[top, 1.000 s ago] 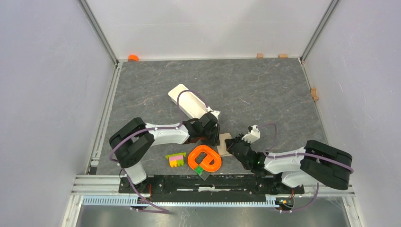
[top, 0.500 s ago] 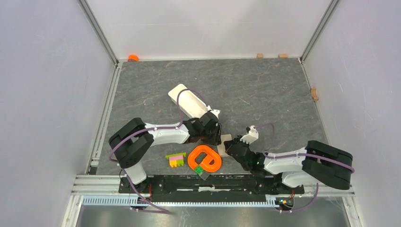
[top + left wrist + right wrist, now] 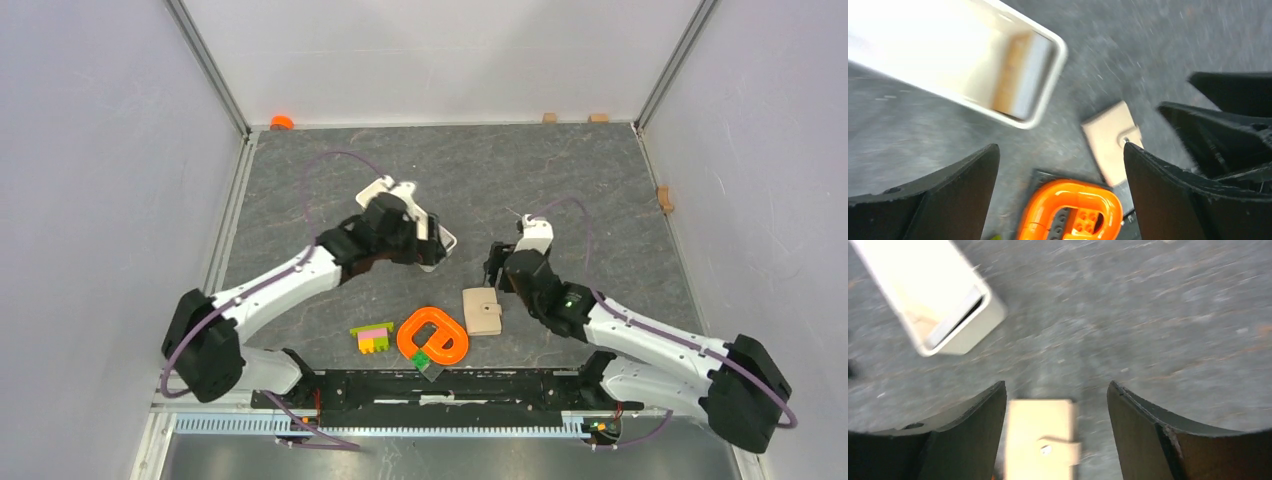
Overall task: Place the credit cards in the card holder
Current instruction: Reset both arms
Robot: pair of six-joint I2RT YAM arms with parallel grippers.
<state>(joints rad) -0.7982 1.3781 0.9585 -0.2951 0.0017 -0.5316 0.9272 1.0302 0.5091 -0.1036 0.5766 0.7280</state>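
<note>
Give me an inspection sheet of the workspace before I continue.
Surface: grey stone-patterned table.
Job's things: card holder folded shut, flat between the arms; credit cards seemingly on edge in the end of the white tray.
Clutter: orange loop toy, toy bricks, orange cap, wooden blocks at the edges.
Grippers: left gripper open, empty, over the tray; right gripper open, empty, by the card holder.
Cables: purple cables loop off both arms, snagging nothing.
Surroundings: white walls, metal rails.

beige card holder [image 3: 483,311], white tray [image 3: 1057,60], grey veined table [image 3: 560,180]
</note>
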